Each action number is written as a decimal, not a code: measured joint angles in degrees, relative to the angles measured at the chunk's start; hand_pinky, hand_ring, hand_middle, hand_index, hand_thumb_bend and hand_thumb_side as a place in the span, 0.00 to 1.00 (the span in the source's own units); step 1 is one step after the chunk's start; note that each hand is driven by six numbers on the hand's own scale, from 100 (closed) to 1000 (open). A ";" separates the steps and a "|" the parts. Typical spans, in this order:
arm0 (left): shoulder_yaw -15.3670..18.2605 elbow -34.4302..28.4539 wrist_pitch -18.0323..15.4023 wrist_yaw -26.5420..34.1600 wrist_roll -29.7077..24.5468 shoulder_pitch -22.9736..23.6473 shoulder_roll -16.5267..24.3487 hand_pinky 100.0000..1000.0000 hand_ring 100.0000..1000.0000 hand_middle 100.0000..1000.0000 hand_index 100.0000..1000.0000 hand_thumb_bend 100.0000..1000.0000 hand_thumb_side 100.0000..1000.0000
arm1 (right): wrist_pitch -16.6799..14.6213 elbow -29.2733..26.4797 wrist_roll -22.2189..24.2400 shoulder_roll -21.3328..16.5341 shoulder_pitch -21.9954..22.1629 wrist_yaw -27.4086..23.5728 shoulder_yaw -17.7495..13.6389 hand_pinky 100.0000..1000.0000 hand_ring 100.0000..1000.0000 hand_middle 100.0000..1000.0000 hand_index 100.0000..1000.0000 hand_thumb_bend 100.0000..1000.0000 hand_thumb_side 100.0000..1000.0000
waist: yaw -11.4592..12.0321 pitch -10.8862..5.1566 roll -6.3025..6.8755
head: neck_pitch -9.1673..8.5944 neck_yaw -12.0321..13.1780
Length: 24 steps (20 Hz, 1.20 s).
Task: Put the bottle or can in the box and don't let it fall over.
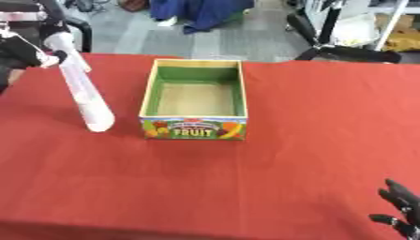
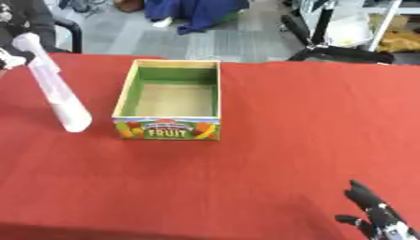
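Observation:
A tall white bottle leans at the left of the red table, its top tilted toward the far left and its base near the box's front left corner. My left hand is curled round the bottle's upper end. I cannot tell whether the base touches the cloth. The wooden box stands open-topped in the middle, green inside, with a "FRUIT" label on its front and nothing in it. My right hand rests open at the lower right corner, fingers up.
The red tablecloth covers the whole table, with its far edge just behind the box. Beyond it stand black chairs and a blue cloth heap on the grey floor.

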 measured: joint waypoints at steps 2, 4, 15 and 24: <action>0.00 0.00 0.14 0.29 0.39 -0.01 0.00 0.71 0.59 0.45 0.64 0.00 0.12 | 0.00 0.00 0.00 0.00 -0.01 0.00 0.00 0.71 1.00 1.00 0.89 0.00 0.84 | 0.00 0.00 0.00 | 0.00 0.00; 0.00 0.01 0.33 0.55 0.96 -0.03 0.00 0.68 0.54 0.39 0.58 0.00 0.13 | 0.00 0.00 0.00 0.00 -0.01 0.00 0.00 0.71 1.00 1.00 0.89 0.00 0.84 | 0.00 0.00 0.01 | 0.00 0.00; 0.00 0.02 0.72 2.02 5.81 -0.81 -0.03 0.52 0.37 0.17 0.38 0.00 0.22 | 0.00 0.00 0.00 0.00 -0.02 0.00 -0.01 0.71 1.00 1.00 0.89 0.00 0.84 | -0.09 0.00 0.04 | 0.00 0.00; 0.21 -0.28 0.17 2.47 8.27 -2.94 -0.05 0.52 0.37 0.16 0.37 0.00 0.22 | 0.00 0.00 0.00 0.00 -0.02 0.00 -0.15 0.71 1.00 1.00 0.89 0.00 0.84 | -0.13 0.00 0.06 | 0.04 0.00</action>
